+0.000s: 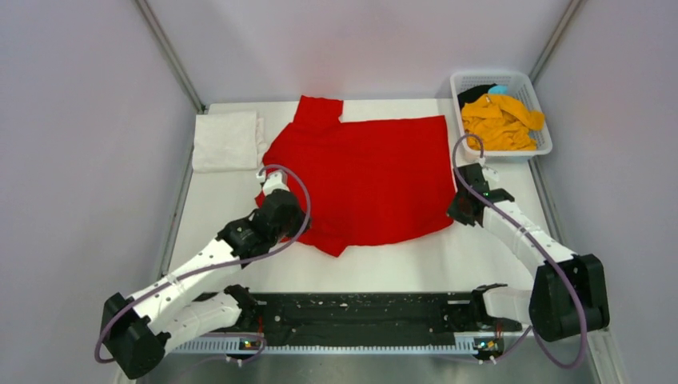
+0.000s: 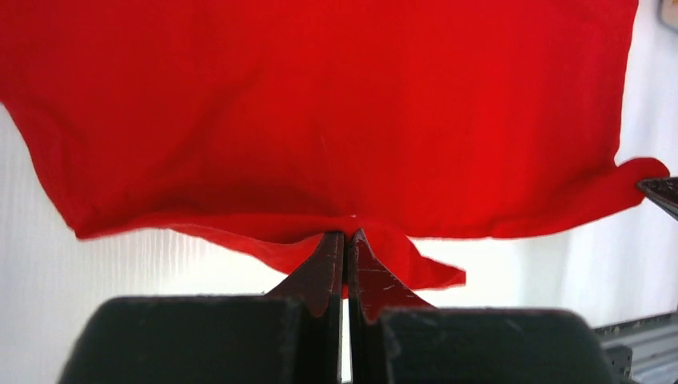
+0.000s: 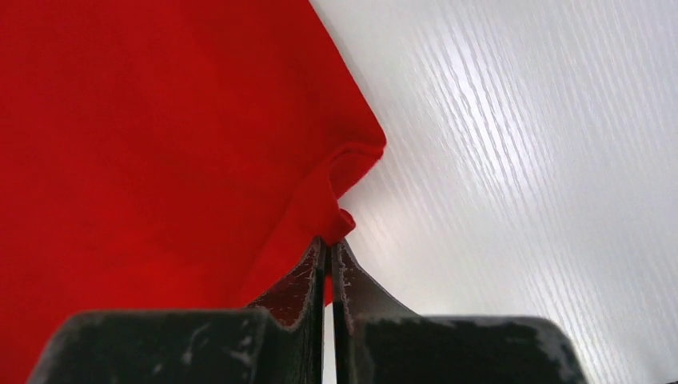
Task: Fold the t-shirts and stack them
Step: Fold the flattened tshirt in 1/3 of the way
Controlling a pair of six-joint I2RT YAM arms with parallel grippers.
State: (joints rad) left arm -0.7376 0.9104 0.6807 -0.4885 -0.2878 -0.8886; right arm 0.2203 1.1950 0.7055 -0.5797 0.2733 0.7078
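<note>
tech: white tabletop inside a grey-walled cell, top view. where is the work item?

lead: the red t-shirt (image 1: 368, 176) lies spread on the table (image 1: 400, 268), centre of frame. its long axis runs left to right. one sleeve points to the upper edge of the frame and the other to the lower edge. the straight hem is at frame right.

tech: other shirts?

lead: a folded white t-shirt (image 1: 225, 140) sits upper left, just beside the red one. the orange-yellow t-shirt (image 1: 500, 122) and the black t-shirt (image 1: 476, 92) are in the basket (image 1: 457, 100), upper right.

tech: end effector state?

lead: the left gripper (image 2: 345, 238) has its jaws pressed together on a bunched fold at the lower edge of the red cloth. the right gripper (image 3: 329, 244) has its jaws pressed together on the hem corner, lower right of the cloth. in both wrist views the body of the shirt lies above the fingertips.

tech: which relation governs the next move?

lead: the two grip points sit along the lower edge, with the body of the shirt beyond them. neither arm is nearer, since each holds its own point. judgement: a paired lift and carry is likely, folding the cloth over itself.

tech: risk?

lead: unequal travel would skew the fold. a thin pinch at the corner may also slip.
</note>
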